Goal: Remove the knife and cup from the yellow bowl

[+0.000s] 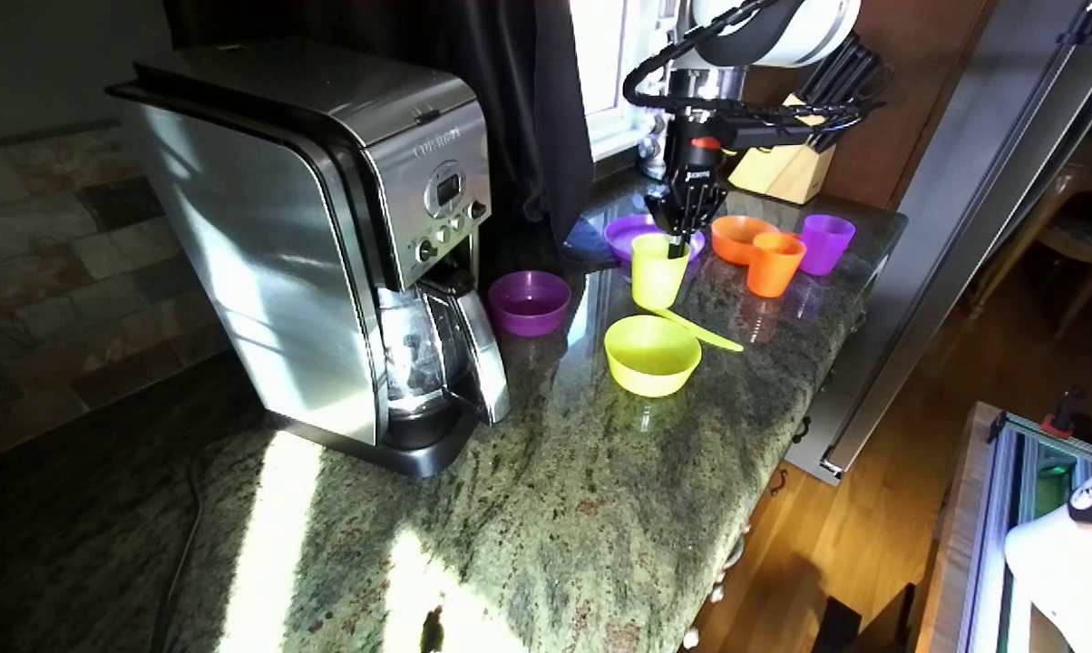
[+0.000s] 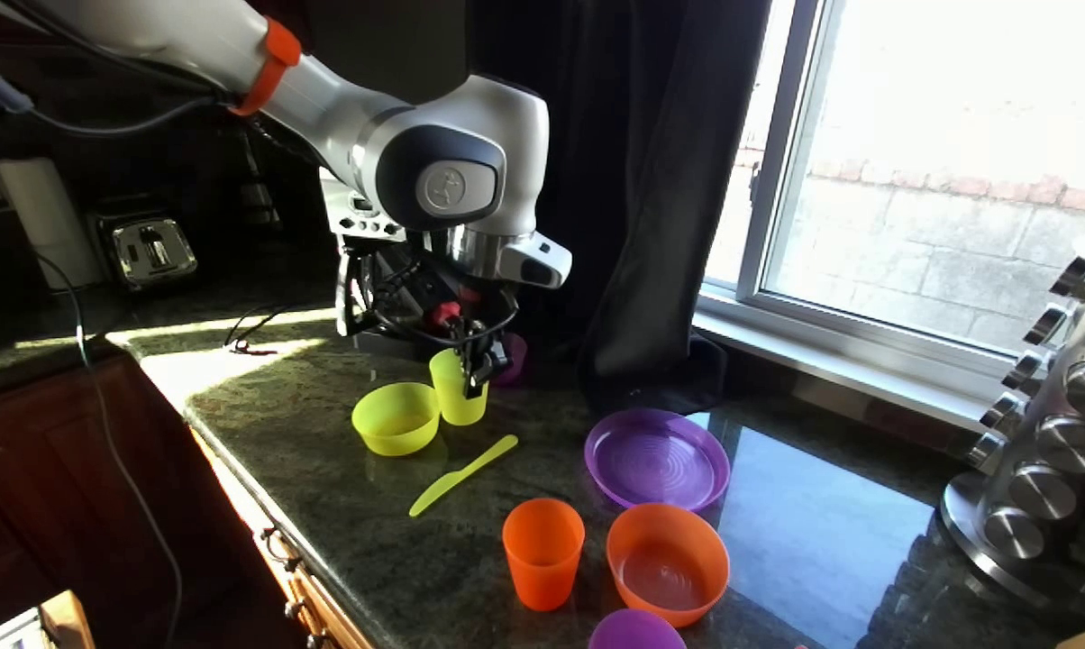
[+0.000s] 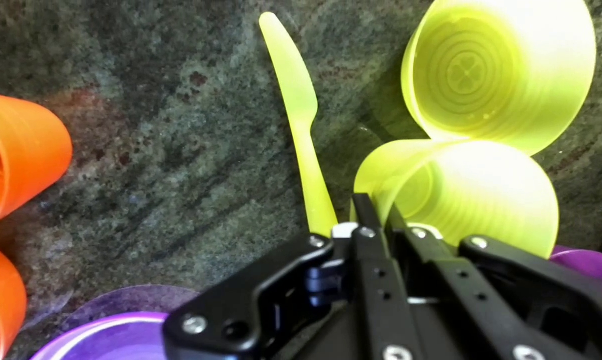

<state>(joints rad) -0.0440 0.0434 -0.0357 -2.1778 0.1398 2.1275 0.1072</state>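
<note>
In the wrist view, your claw (image 3: 379,207) is pinching the wall of the yellow cup (image 3: 461,185), one finger inside and one outside. The yellow bowl (image 3: 496,75) has nothing in it, and the knife (image 3: 301,125) lies on the counter (image 3: 181,175). The step in hand seems to be the release.

In an exterior view, the cup looks upright, well apart from the orange cup (image 1: 775,265); whether its base rests, I cannot tell. Please lower gently until it sits flat.

In an exterior view, the bowl is nearer than the cup to the drawer-side edge (image 2: 277,523). Spread only a little, then rise straight, so you do not tip the cup against the bowl.
</note>
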